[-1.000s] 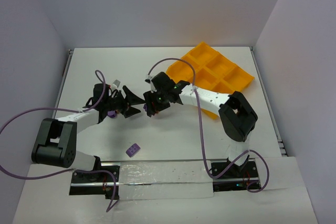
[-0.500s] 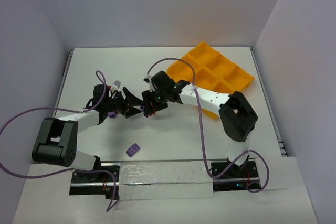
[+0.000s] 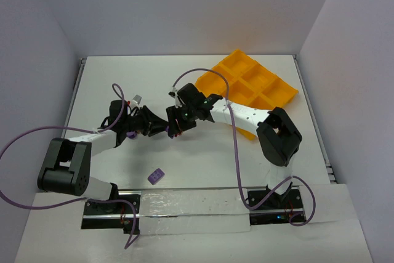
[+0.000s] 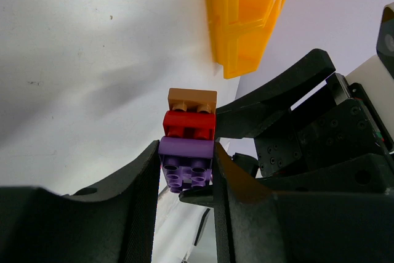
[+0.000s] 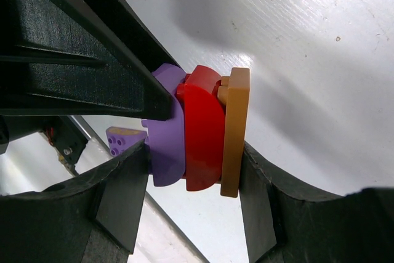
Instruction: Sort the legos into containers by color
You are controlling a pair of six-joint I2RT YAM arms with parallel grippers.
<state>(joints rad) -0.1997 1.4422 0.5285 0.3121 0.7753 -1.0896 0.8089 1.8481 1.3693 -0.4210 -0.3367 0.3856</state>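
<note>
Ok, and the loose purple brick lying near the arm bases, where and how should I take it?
From straight above. The purple brick lies flat and alone on the table, apparently studs up, long axis running near-left to far-right. Turn the wrist so the jaws close across its two long sides at mid-length. Both the left gripper and right gripper are shut on the brick stack.

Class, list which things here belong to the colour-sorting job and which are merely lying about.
Job: brick stack, loose purple brick, orange tray, left gripper and right gripper, both clamping the stack.
Lying about: purple cables, white table.
</note>
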